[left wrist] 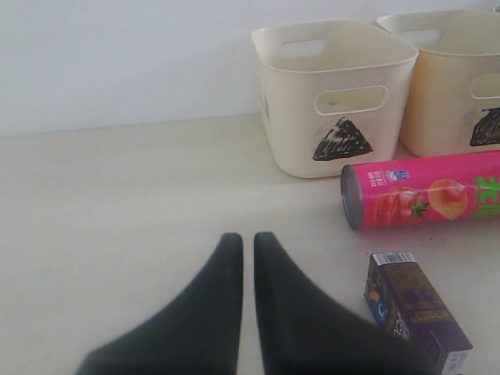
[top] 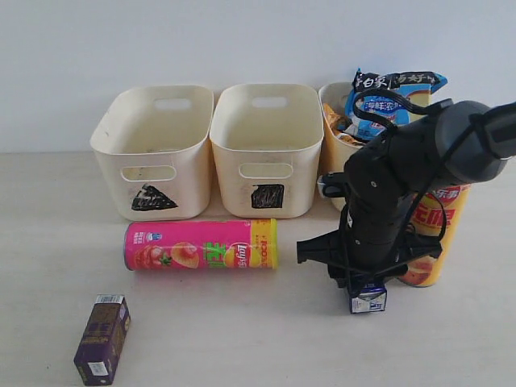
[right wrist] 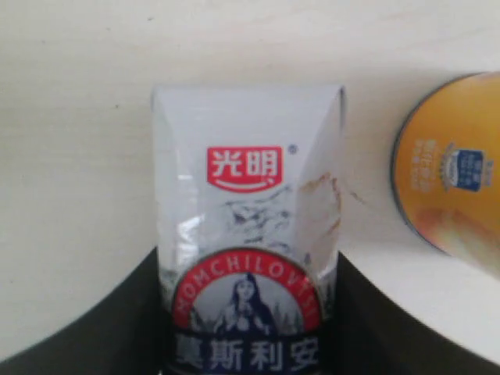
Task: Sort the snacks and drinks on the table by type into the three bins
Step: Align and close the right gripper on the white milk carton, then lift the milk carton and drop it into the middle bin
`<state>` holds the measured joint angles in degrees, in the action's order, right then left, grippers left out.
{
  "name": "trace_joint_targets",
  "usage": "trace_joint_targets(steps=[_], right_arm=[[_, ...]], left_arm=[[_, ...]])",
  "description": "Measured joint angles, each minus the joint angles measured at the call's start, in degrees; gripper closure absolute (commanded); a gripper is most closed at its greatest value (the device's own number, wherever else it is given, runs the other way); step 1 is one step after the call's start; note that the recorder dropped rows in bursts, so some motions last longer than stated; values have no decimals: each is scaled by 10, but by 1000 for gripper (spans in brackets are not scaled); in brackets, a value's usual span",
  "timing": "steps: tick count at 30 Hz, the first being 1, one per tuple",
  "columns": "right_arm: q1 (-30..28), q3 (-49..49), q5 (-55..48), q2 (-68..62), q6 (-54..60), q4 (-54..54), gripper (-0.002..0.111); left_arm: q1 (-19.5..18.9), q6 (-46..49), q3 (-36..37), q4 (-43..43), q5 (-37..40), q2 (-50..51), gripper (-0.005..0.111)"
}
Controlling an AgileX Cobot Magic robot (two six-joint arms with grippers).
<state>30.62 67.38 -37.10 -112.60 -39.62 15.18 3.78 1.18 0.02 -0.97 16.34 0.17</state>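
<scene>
My right gripper [top: 367, 284] is shut on the blue and white carton [top: 368, 299], low over the table; its fingers flank the carton [right wrist: 248, 234] in the right wrist view. The orange-yellow tube [top: 435, 234] stands just behind that arm, and shows beside the carton [right wrist: 457, 164]. The pink tube [top: 201, 244] lies on its side before the triangle bin [top: 109, 161] and the square bin [top: 234, 189]. The third bin [top: 329, 153] holds the blue-black packet [top: 387, 93] and the orange packet [top: 339, 121]; its mark is hidden. My left gripper [left wrist: 246, 238] is shut and empty, near the purple carton [left wrist: 414, 312].
The purple carton [top: 102, 339] lies at the table's front left. A pale wall runs close behind the bins. Bare tabletop [top: 242, 322] lies between the purple carton and my right arm. The left arm is out of the exterior view.
</scene>
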Motion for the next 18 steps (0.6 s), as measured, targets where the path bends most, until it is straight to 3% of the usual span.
trace_joint_targets(steps=[10,18], right_arm=[[0,0,-21,2,54,0,108],[0,0,-72,68,163,-76,108]], left_arm=[[0,0,0,0,0,0,102],[0,0,0,0,0,0,102]])
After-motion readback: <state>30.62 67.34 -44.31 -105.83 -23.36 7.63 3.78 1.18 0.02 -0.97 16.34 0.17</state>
